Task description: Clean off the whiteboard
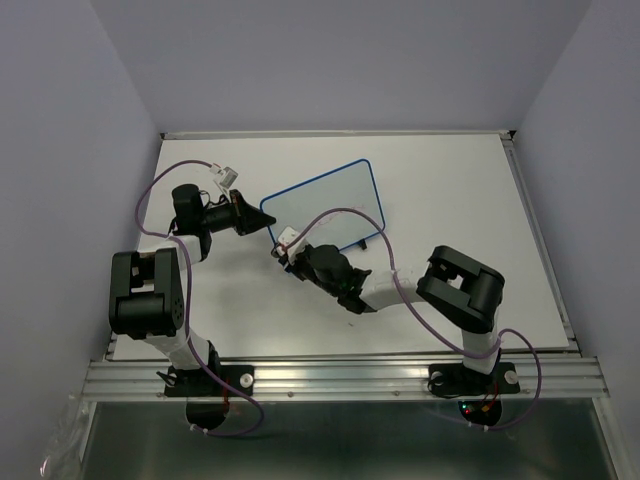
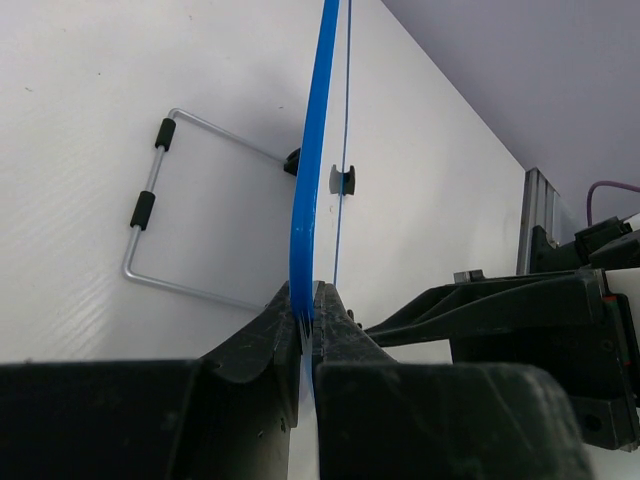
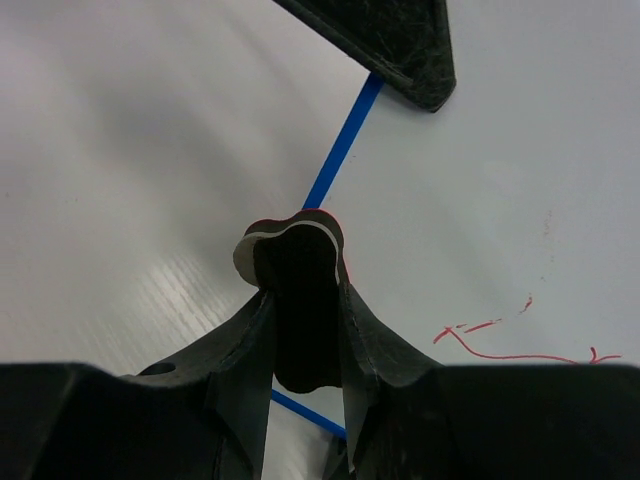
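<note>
whiteboard (image 1: 325, 205) sits abt mid-table, a bit toward the far edge and left of centre, w/ its long side angled toward the far right corner. progress imo: most of the face looks clean from the top cam. but the right wrist cam shows a thin red squiggle (image 3: 500, 348) plus a couple tiny red ticks near it, so not done, prob a pass or two left.

right gripper (image 3: 303, 310) is clamped on the black eraser (image 3: 295, 255). that sits right by the board's near-left corner, over the blue frame, w/ the red marks off to one side. left gripper (image 2: 308, 318) is pinched tight on the frame edge at that same left end, prob to hold the board steady.

stuff around: wire stand (image 2: 150, 205) w/ black sleeves behind the board, purple cables (image 1: 140, 205) looping off both arms. main thing in the way is the left fingers (image 3: 400, 40), v close to the eraser, so wiping near that corner looks cramped.
</note>
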`<action>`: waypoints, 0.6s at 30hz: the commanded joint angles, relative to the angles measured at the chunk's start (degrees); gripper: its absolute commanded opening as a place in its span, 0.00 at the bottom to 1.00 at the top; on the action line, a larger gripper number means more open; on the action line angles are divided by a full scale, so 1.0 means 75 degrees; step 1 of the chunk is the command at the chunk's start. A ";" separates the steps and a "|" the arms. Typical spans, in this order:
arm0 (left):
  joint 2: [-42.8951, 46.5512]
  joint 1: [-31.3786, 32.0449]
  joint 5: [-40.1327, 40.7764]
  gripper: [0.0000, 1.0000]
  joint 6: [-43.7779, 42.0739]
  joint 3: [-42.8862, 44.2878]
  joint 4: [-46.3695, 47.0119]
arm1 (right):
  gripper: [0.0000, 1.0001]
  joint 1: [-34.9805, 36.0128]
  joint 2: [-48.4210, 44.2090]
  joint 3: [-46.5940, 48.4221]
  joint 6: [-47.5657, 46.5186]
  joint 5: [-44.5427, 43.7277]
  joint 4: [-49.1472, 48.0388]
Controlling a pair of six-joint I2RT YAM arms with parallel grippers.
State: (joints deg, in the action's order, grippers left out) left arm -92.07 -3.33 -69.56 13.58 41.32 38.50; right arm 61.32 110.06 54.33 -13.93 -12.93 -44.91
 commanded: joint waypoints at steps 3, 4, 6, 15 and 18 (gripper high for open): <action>-0.0017 0.0046 0.1083 0.00 -0.0827 -0.0142 -0.0211 | 0.01 0.0086 0.0372 0.0291 -0.0227 0.1055 0.1206; -0.0017 0.0034 0.1095 0.00 -0.0815 -0.0142 -0.0200 | 0.01 0.0086 0.0361 0.0303 -0.0240 0.1033 0.1229; 0.0007 0.0046 0.1107 0.00 -0.0815 -0.0154 -0.0200 | 0.01 0.0086 0.0314 0.0303 -0.0287 0.1056 0.1323; -0.0017 0.0034 0.1142 0.00 -0.0792 -0.0142 -0.0200 | 0.01 0.0086 -0.0295 0.0035 0.0112 0.0904 0.1090; -0.0005 0.0034 0.1154 0.00 -0.0792 -0.0131 -0.0200 | 0.01 0.0086 -0.0798 -0.0130 0.0275 0.0657 0.0855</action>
State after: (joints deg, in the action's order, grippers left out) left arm -92.05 -3.31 -69.52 13.61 41.32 38.50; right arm 61.60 109.73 54.70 -13.85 -6.09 -36.88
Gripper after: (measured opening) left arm 0.147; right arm 0.314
